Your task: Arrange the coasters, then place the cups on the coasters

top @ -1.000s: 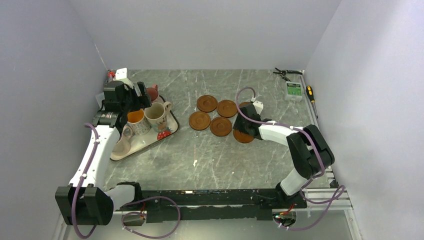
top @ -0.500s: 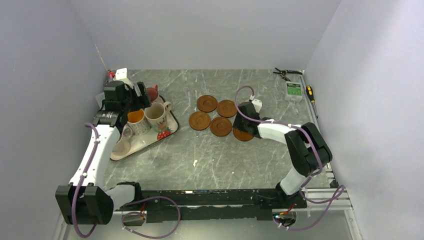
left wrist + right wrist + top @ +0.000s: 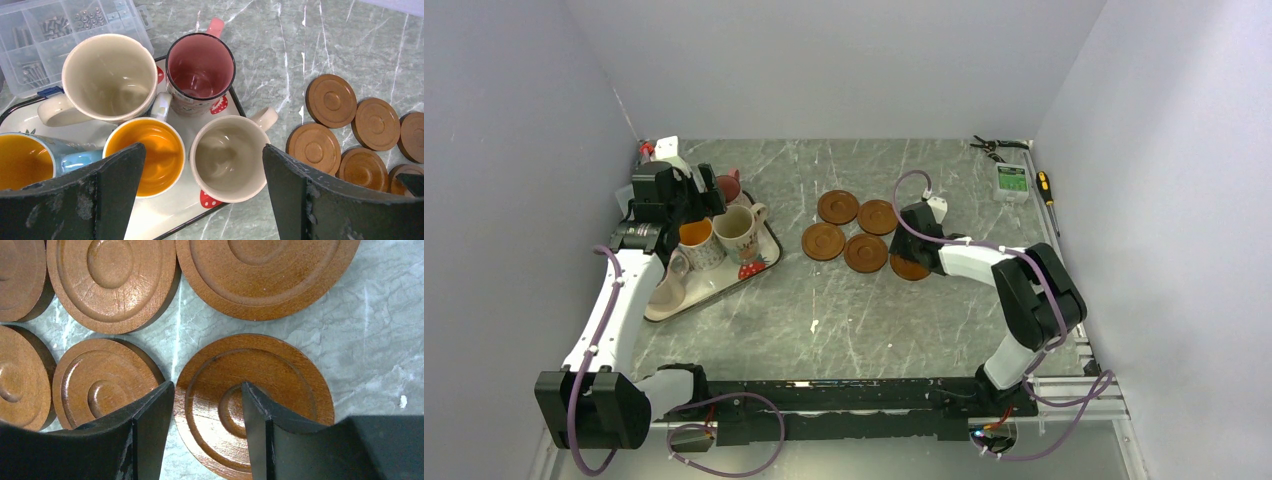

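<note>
Right gripper point(image 3: 207, 387) low over the end coaster point(image 3: 285, 390), jaws half open, nothing pinched!
That wooden disc lies flat on the table point(image 3: 380, 315) beside five others. It looks stiff, light and slick, so take it across the rim. Left gripper point(image 3: 202, 150) gapes wide, empty, above the cups point(image 3: 227, 157) on their tray point(image 3: 175, 206).

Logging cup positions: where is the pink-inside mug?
Left wrist view, upper centre: pink-inside mug on the left-side tray, beside the large cream mug, beyond the orange-inside mug.

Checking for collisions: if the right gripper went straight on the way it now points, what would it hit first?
Most likely the coaster lying flat on the table, right under the open right gripper. How much gap remains is unclear.
</note>
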You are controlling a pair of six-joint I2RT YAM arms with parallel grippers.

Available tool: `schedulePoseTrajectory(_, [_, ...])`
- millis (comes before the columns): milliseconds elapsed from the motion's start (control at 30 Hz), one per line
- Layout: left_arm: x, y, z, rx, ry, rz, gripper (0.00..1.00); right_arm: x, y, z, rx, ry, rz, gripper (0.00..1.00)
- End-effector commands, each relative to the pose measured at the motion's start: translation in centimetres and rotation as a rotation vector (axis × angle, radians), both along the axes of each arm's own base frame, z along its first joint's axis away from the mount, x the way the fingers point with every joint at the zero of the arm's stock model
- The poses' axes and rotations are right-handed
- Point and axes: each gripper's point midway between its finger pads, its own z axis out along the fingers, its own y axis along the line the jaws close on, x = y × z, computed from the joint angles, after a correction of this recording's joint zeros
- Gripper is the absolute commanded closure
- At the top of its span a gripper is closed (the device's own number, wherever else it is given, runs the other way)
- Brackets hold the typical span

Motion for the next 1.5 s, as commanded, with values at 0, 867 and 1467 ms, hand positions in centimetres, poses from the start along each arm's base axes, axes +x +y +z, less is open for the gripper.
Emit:
schedulePoseTrajectory(0, [0.2,0.2,0.7,0.010,-0.018,0.005,0.06,-1.9,-1.4,-3.3,-0.058,0.117,0.004,0.44])
schedulePoseTrajectory(867, [0.1,0.1,0.8,0.008,-0.021,0.002,0.06,-2.5,1.9,3.3,-0.291,0.024,0.169,0.14])
schedulePoseTrajectory(1467, [0.1,0.1,1.1,0.006,-0.031,0.002,0.06,0.3,5.2,2.0,-0.332,0.041,0.160,0.08])
